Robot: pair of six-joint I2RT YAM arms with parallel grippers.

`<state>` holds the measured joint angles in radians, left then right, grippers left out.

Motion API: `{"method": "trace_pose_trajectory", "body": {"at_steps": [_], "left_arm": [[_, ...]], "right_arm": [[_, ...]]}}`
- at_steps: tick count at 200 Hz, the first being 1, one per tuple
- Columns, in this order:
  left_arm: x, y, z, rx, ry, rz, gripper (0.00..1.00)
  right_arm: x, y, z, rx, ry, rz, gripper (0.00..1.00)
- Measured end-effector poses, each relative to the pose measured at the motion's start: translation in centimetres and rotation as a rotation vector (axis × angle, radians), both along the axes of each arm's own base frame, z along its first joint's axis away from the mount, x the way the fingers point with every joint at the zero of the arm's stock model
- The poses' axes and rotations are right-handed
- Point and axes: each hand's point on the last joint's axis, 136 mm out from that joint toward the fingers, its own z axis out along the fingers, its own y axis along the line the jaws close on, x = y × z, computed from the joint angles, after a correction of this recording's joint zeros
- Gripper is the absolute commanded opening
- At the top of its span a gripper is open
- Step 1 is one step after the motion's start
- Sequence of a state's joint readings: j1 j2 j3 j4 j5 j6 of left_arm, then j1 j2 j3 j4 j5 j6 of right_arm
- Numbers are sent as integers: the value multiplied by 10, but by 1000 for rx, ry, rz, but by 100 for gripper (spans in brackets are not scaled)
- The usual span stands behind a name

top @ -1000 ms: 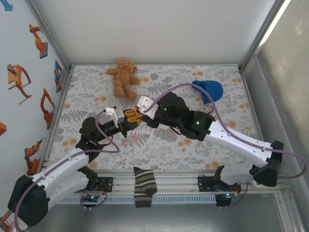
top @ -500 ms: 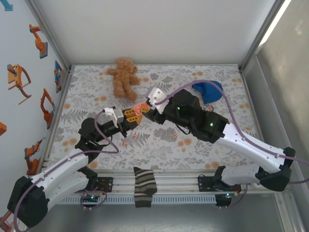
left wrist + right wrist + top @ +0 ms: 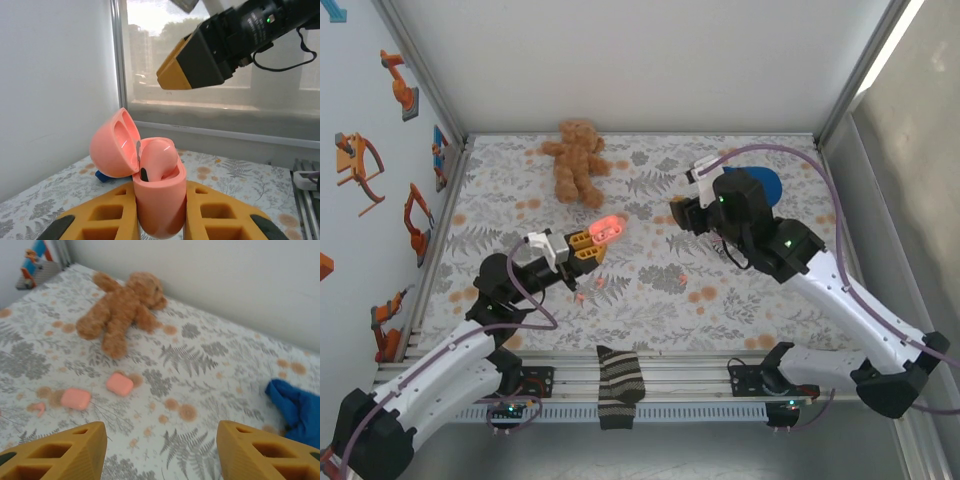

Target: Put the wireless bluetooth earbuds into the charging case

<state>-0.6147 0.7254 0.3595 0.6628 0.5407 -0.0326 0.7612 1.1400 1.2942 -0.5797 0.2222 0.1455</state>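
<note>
Left fingers (image 3: 102,217) clamp the open case (image 3: 159,202) upright, one earbud (image 3: 159,157) seated. Right fingers (image 3: 57,450) stand apart, right of the case. A loose earbud (image 3: 37,408) lies on the tabletop (image 3: 210,385) beneath the case, so the free right arm probably reaches left and down.

Top view: high, rear, looking down. Wrist views: low, close; right shares teddy bear (image 3: 575,160) with top.

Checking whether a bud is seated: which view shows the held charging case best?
Left wrist: the charging case sits close, lid open, an earbud seated inside. Top external gives it as a small pink blob.
</note>
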Motion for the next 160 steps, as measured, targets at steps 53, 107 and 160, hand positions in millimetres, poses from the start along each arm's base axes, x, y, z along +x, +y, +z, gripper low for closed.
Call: {"method": "trace_pose_trajectory", "body": {"at_steps": [53, 107, 160], "left_arm": [[-10, 11, 6, -5, -31, 29, 0], [-14, 16, 4, 8, -29, 34, 0], [-15, 16, -2, 23, -14, 34, 0]], "right_arm": [[0, -37, -113, -72, 407, -133, 55], [-12, -22, -208, -156, 785, -92, 45], [-16, -20, -266, -159, 1013, -72, 42]]}}
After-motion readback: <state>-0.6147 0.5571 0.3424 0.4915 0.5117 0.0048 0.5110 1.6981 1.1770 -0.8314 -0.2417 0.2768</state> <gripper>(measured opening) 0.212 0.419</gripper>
